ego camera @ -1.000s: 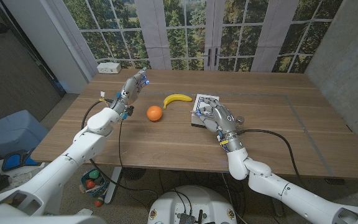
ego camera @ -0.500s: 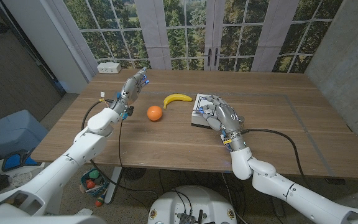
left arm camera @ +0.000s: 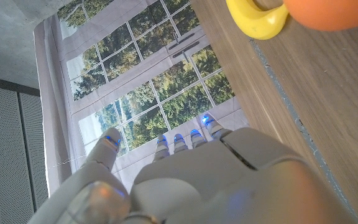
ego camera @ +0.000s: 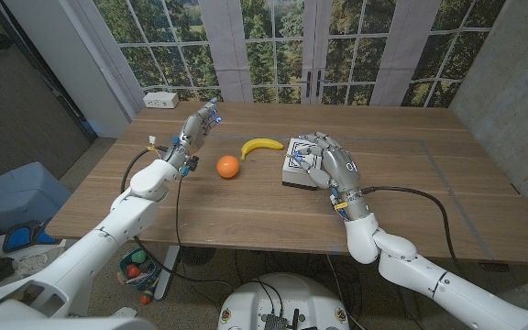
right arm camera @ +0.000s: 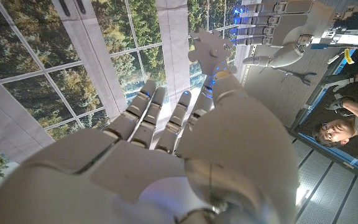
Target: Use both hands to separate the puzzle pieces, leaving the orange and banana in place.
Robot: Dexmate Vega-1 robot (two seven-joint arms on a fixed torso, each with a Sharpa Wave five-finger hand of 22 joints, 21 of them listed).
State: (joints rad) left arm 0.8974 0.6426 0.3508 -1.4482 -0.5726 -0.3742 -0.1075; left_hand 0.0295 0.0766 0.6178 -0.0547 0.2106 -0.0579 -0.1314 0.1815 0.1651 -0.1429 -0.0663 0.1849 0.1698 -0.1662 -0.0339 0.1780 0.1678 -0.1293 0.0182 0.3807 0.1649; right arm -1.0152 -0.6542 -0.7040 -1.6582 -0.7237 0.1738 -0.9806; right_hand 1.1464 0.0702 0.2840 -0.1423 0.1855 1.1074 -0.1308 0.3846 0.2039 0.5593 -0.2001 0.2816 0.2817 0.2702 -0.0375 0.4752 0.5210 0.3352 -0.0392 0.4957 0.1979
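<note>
Over on the wooden worktop [ego camera: 246,206], the right robot hand [ego camera: 330,165] is above the white puzzle pieces [ego camera: 296,170], a flat light-coloured block sitting right of centre; its fingers are raised above the block's far part and do not touch it, but whether they actually grip a piece I cannot tell from the head view. In the right wrist view that same right robot hand [right arm camera: 166,149] shows from behind, fingers bunched close together and reaching forward, and a jigsaw-shaped grey piece [right arm camera: 209,46] stands just past the fingertips, though contact there is hard to judge. The left robot hand [ego camera: 198,124] is raised above the worktop's far left part, well apart from the puzzle, holding nothing, fingers straight and slightly spread; the left wrist view shows its back and blue-lit fingertips [left arm camera: 191,138] pointing toward the windows. Between the two hands, the orange [ego camera: 228,166] sits on the worktop, and the banana [ego camera: 261,145] lies just beyond it, curved, its nearer end close to the puzzle block's corner. A small white box [ego camera: 162,99] rests at the far left corner. A person [right arm camera: 344,127] appears at the edge of the right wrist view.
</note>
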